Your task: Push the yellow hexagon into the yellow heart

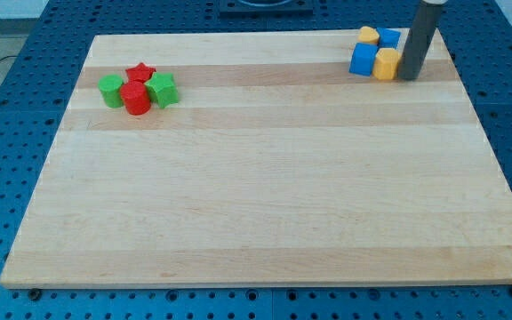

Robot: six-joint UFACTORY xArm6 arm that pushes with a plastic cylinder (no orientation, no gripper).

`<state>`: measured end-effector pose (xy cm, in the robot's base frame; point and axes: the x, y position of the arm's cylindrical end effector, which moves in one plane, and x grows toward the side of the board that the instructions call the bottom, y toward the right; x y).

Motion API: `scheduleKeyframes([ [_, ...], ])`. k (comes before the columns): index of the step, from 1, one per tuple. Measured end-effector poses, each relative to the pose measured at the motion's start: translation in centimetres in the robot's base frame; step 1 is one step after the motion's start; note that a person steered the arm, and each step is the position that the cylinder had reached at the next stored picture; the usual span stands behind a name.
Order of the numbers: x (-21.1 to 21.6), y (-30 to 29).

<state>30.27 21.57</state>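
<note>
Two yellow blocks sit in a small cluster at the view's top right. The lower one (pixel 386 64) looks like the hexagon. The upper one (pixel 368 36), likely the heart, lies up and to the left of it with a small gap between them. My dark rod comes down from the top edge, and my tip (pixel 408 77) rests on the board right against the right side of the lower yellow block.
Two blue blocks are in the same cluster, one (pixel 389 39) right of the upper yellow block and one (pixel 362 60) left of the lower yellow block. At the top left lie a green block (pixel 111 91), a red star (pixel 140 73), a red cylinder (pixel 136 99) and another green block (pixel 162 90). The board's right edge (pixel 469 89) is close to my tip.
</note>
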Motion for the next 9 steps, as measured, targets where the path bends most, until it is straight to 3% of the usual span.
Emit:
scheduleKeyframes([
  [2, -2.7, 0.7],
  [4, 3.0, 1.1],
  [5, 3.4, -0.8],
  [8, -2.4, -1.1],
  [9, -2.0, -0.8],
])
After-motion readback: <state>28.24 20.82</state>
